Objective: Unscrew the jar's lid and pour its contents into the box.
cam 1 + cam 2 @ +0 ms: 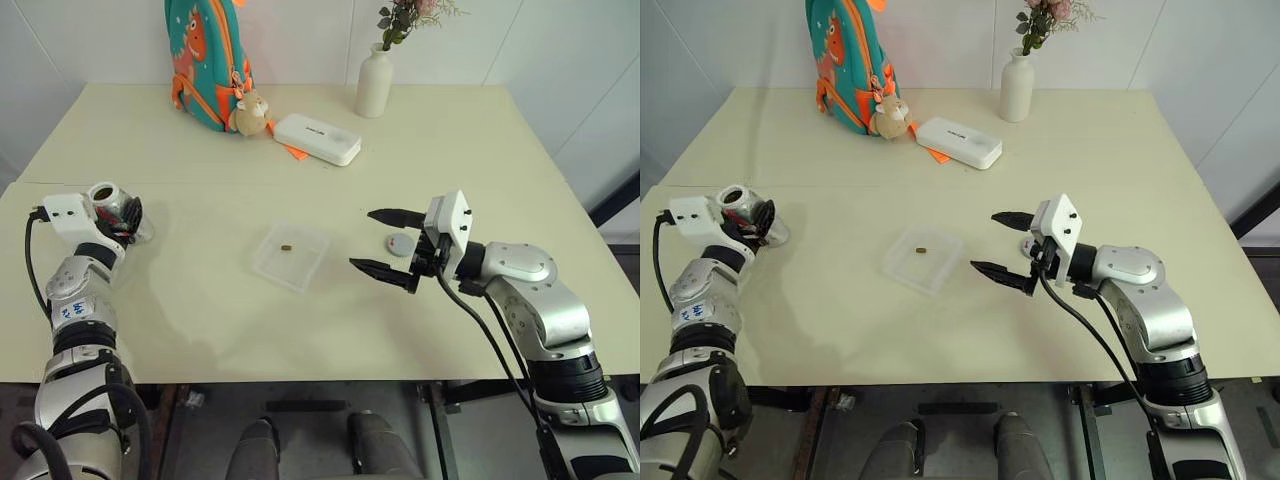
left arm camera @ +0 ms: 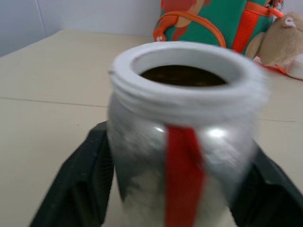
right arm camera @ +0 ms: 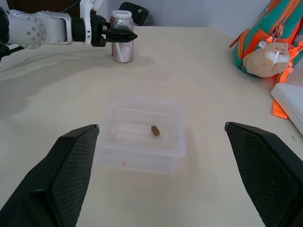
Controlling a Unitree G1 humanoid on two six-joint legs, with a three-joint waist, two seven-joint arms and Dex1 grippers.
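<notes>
Landmark: the box (image 1: 292, 256), a shallow clear tray, sits mid-worktop (image 1: 480, 140).

- Contents (image 1: 286, 247): one small brownish bit lies inside the box, on its floor.
- Jar (image 3: 122, 37): silvery, red stripe down its side, lid off, mouth open and upward; stands upright on the worktop well to the left of the box. Dark contents visible inside the neck in the left wrist view.
- Left tool (image 3: 117, 34): fingers flank the jar, one on each side; whether they press it or stand just clear cannot be told.
- Lid (image 1: 400, 244): round grey cap, lies flat on the worktop to the right of the box.
- Right tool (image 1: 384, 242): fingers wide apart, empty, held just right of the box, tips pointing toward it; the lid lies beyond them.
- White oblong case (image 1: 317, 138): beyond the box, well apart.
- Backpack (image 1: 208, 62) with plush toy (image 1: 250, 113): far side, beyond the box to the left.
- White vase (image 1: 374, 84) with flowers: far side, beyond the box to the right.
</notes>
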